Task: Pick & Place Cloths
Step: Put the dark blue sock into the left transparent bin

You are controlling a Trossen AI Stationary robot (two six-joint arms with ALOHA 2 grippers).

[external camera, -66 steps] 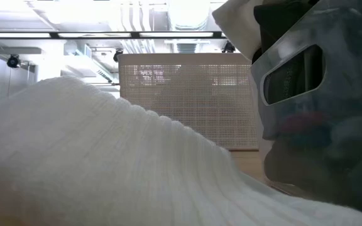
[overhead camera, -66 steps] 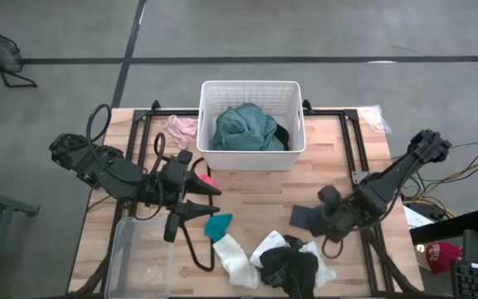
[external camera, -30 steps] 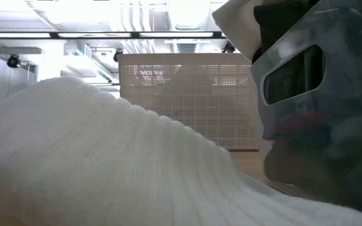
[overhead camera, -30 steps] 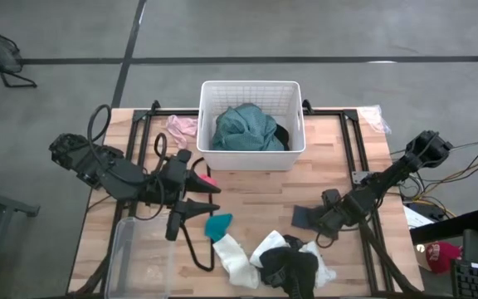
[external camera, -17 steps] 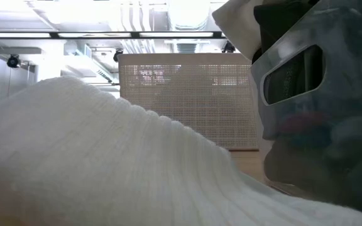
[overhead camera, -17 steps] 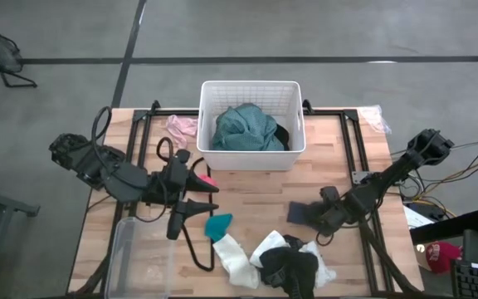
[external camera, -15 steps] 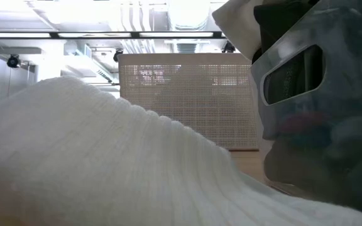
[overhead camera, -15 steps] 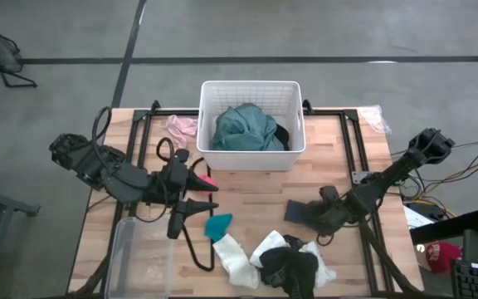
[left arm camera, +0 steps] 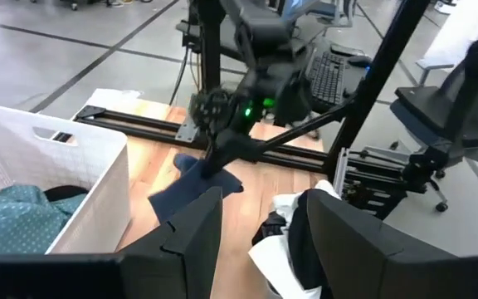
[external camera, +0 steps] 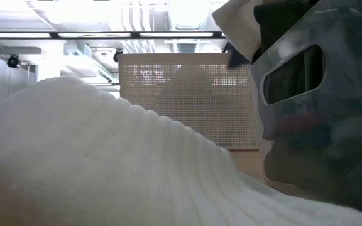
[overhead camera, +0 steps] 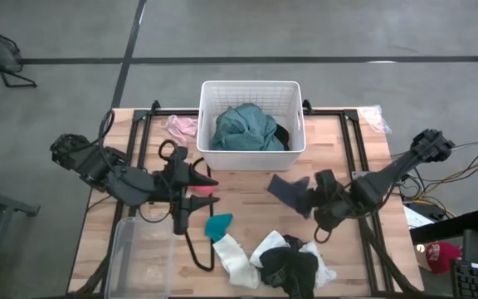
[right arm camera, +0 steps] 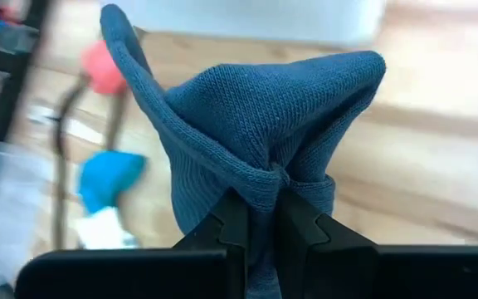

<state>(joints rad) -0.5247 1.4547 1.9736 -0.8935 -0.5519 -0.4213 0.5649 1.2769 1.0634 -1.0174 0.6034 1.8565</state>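
- The table (overhead camera: 256, 187) was a wooden top with two arms, one on each side, and one white basket (overhead camera: 252, 125) stood at its far edge in the middle.
- Inside the basket lay one big teal garment (overhead camera: 245, 129) with a dark piece (overhead camera: 281, 134) beside it, so the sorting seemed to me partly done.
- The step in hand, as I judge it, was carrying: the right gripper (right arm camera: 260, 218) had its jaws clamped on one dark blue sock (overhead camera: 287, 190), lifted over the table to the right of the middle, on the near side of the basket.
- The next move probably called for bringing this sock farther, to the middle of the table, and only then letting the jaws go apart.
- The left gripper (overhead camera: 191, 189) waited at the left side, its jaws apart and holding nothing, next to a small pink-red bit (overhead camera: 202, 188).
- At the near edge lay a pile with two white socks (overhead camera: 233, 259) and one black piece (overhead camera: 290, 267).
- One small teal bit (overhead camera: 218, 224) lay just left of the pile.
- One pale pink piece (overhead camera: 182, 126) lay left of the basket.
- One thin black cord (overhead camera: 192, 246) lay near the left gripper.
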